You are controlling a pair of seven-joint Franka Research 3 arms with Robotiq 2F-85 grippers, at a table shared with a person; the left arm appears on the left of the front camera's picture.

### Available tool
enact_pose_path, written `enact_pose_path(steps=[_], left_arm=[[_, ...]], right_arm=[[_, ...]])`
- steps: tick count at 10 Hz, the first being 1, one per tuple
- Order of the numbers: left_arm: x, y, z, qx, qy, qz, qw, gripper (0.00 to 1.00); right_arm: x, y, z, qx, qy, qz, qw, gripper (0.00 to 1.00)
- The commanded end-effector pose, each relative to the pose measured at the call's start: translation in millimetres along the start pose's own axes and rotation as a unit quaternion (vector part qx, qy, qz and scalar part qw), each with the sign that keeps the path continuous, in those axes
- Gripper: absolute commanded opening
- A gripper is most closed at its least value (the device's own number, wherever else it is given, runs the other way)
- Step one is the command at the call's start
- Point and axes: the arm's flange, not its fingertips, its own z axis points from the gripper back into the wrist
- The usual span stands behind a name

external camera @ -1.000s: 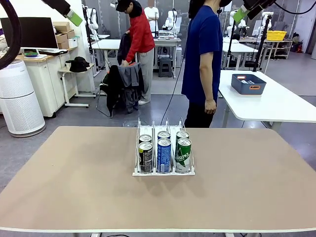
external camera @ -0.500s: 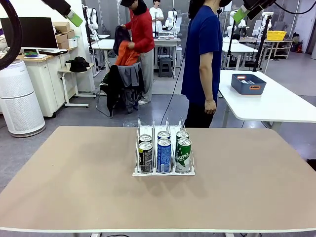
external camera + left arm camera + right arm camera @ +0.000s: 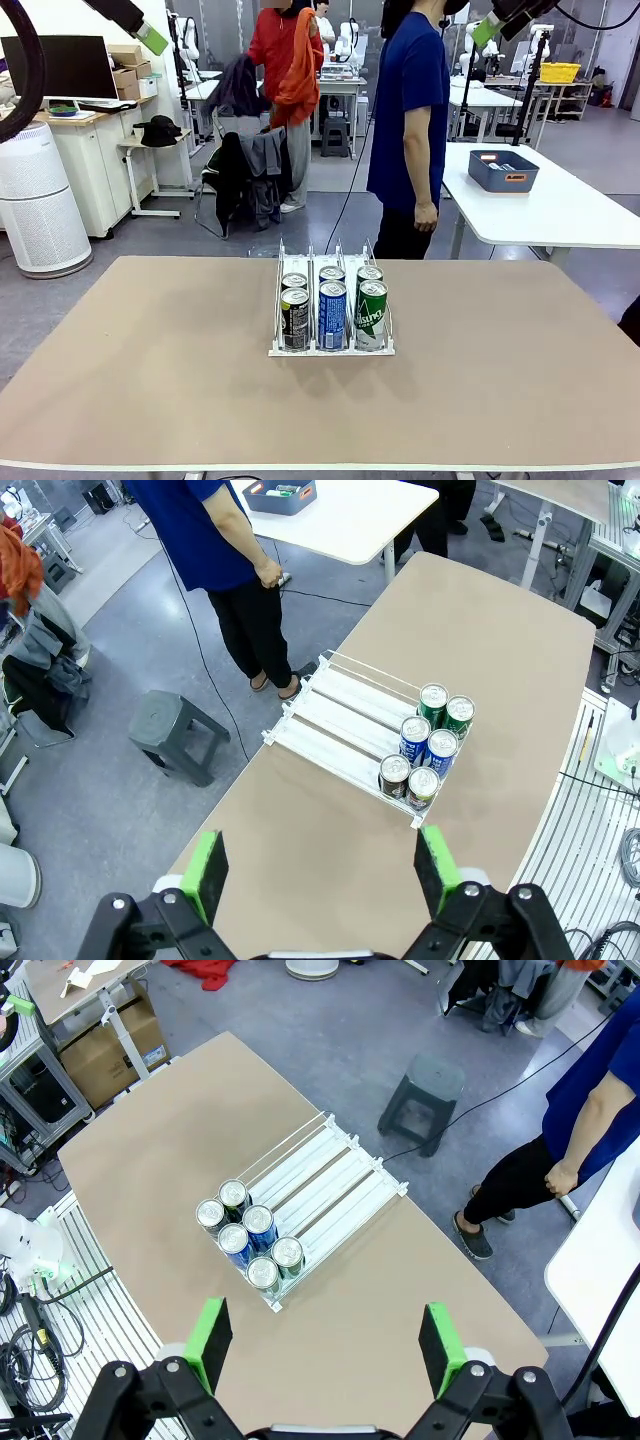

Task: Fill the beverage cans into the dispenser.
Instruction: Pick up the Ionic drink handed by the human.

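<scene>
Dispenser sits mid-worktop, with its three lanes running from the robot's side to the person's side.

Six beverage cans stand in the dispenser, two per lane. All are upright and packed at its robot-side end.
- Front row: black-and-yellow can in the dispenser's left lane, blue-and-white can in the middle lane, green can in the right lane.
- Behind each stands a second can of matching colour, touching it. From the front little more than their silver tops shows.
- The dispenser's far stretch of all three lanes is bare.

Left jaws: apart. The left pads stand wide with nothing between them, high above the dispenser and off to its left.

Right jaws: apart. The right pads are equally wide and hold nothing, high above the dispenser and off to its right.

Neither arm touches the dispenser or any can.

A person in a blue top stands just beyond the dispenser's far end, off the worktop edge, with one hand hanging at the side. A grey stool is on the floor past the dispenser's far end. A blue bin rests on a white table well beyond the dispenser, to its right.
</scene>
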Motion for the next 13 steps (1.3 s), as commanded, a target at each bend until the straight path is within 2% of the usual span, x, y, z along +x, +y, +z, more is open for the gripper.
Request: enact_pose_path(steps=[1,5,6,9,11,13], left_arm=[[-3.1,0.5,-0.9,0.0,0.002,0.002,1.0,1.0],[0.0,0.0,0.0,0.0,0.0,0.0,1.0,1.0],[2.4,-5.0,11.5,-0.03,-0.009,0.017,0.999,1.0],[7.0,-9.0,17.4,-0.072,-0.021,0.022,0.997,1.0],[7.5,-12.4,11.5,-0.046,0.0,0.022,0.999,1.0],[8.1,-12.1,14.8,-0.056,-0.019,0.015,0.998,1.0]], right_arm=[[0.3,0.8,-0.4,0.008,-0.006,-0.006,1.0,1.0],[0.3,0.8,-0.4,0.008,-0.006,-0.006,1.0,1.0],[0.3,0.8,-0.4,0.008,-0.006,-0.006,1.0,1.0],[0.3,0.8,-0.4,0.008,-0.006,-0.006,1.0,1.0],[0.3,0.8,-0.4,0.008,-0.006,-0.006,1.0,1.0],[0.3,0.8,-0.4,0.008,-0.006,-0.006,1.0,1.0]])
